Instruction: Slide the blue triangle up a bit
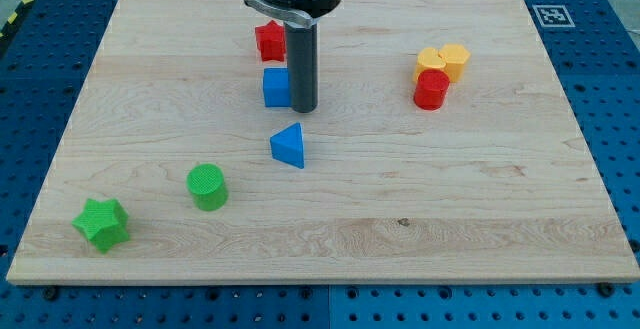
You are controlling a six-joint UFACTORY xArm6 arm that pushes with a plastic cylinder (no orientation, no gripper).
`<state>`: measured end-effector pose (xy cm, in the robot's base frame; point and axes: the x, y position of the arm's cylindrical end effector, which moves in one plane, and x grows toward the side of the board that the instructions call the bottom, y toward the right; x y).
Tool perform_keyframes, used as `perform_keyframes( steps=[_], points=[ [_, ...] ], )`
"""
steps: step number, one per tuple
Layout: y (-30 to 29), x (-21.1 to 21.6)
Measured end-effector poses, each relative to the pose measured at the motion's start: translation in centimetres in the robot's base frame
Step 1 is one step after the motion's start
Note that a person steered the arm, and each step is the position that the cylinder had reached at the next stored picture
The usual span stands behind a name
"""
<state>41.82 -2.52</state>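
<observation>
The blue triangle (289, 146) lies near the middle of the wooden board (450, 199). My tip (303, 108) is just above it in the view and slightly to its right, with a small gap between them. The tip stands right beside a blue cube (276, 86), on that cube's right side, close to touching it.
A red block (269, 41) sits above the blue cube, partly behind the rod. Two yellow blocks (443, 61) and a red cylinder (431, 89) cluster at the upper right. A green cylinder (208, 186) and a green star (102, 223) lie at the lower left.
</observation>
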Motion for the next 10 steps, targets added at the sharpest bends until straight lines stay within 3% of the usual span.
perform_keyframes(
  steps=[1, 2, 3, 6, 10],
  points=[
    [2.3, 1.3],
    [6.3, 6.4],
    [6.5, 11.4],
    [-0.7, 11.6],
    [-0.2, 8.7]
  ],
)
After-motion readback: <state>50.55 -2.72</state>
